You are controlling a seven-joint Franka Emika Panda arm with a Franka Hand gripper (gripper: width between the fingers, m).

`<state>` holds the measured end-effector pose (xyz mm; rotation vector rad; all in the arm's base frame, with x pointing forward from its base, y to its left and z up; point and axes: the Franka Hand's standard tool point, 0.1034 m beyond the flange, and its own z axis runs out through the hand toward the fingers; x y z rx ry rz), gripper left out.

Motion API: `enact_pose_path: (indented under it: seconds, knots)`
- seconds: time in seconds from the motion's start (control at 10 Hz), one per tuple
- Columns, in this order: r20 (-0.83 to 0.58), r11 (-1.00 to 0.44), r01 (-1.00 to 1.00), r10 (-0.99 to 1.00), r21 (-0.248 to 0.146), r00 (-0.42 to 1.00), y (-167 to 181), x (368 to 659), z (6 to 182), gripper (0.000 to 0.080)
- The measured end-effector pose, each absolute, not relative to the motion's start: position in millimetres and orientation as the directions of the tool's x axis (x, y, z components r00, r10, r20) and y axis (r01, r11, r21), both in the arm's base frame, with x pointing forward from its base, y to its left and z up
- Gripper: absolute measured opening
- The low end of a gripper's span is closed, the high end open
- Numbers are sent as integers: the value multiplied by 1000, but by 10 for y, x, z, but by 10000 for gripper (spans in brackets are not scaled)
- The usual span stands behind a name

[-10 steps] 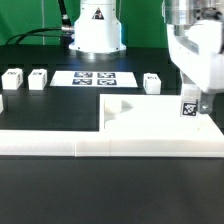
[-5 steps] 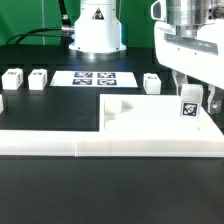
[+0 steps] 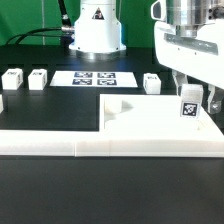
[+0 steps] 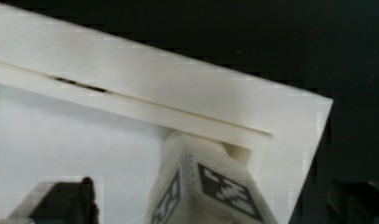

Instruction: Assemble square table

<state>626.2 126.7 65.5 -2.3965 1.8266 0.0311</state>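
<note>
The white square panel (image 3: 150,125) lies flat in the corner of the L-shaped rail (image 3: 60,140). One tagged white leg (image 3: 190,106) stands upright on the panel's far corner at the exterior view's right. My gripper (image 3: 194,95) hangs just above it, open, with a finger on each side and a gap to the leg on both sides. In the wrist view the leg (image 4: 212,185) rises between my dark fingertips (image 4: 65,203), with the panel (image 4: 61,140) and the rail (image 4: 186,70) beyond. Three loose legs (image 3: 38,78) lie behind the panel.
The marker board (image 3: 93,77) lies flat behind the panel, in front of the robot base (image 3: 95,30). A loose leg (image 3: 152,82) sits at its right, two at the far left (image 3: 12,77). The table surface is black.
My gripper has stayed at the same height over the last second and opened slightly wider; the leg stayed standing on the panel. Nothing has moved in the last half second.
</note>
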Motion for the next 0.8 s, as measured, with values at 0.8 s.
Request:
enact_pose_path:
  seconds: [0.8]
  knots:
    - [-45, -554, -820, -824, -145, 565, 1290, 6176, 1177, 649]
